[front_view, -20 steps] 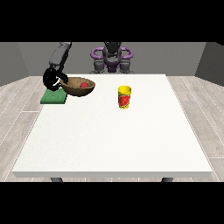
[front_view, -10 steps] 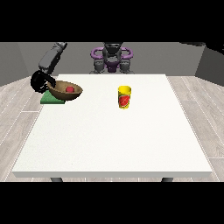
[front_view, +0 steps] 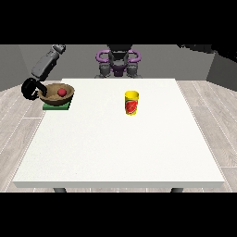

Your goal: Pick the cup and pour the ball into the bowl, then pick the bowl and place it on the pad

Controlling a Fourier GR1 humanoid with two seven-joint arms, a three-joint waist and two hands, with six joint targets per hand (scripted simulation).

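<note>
A brown bowl (front_view: pixel 56 96) with a red ball (front_view: pixel 61 92) inside sits over the green pad (front_view: pixel 57 106) at the table's far left. The black hand at the view's left (front_view: pixel 29 90) is at the bowl's left rim, its fingers curled round the edge. A yellow cup (front_view: pixel 132 102) with a red mark stands upright near the table's middle, far from that hand. The hand at the view's right shows partly at the top right corner.
The white table (front_view: pixel 120 148) spreads wide towards the camera. The pad lies right at the table's left edge. The robot's purple and grey torso (front_view: pixel 118 62) stands behind the far edge.
The hand at the view's left has carried the bowl with the ball leftwards, from right of the pad to over it. The cup has not moved.
</note>
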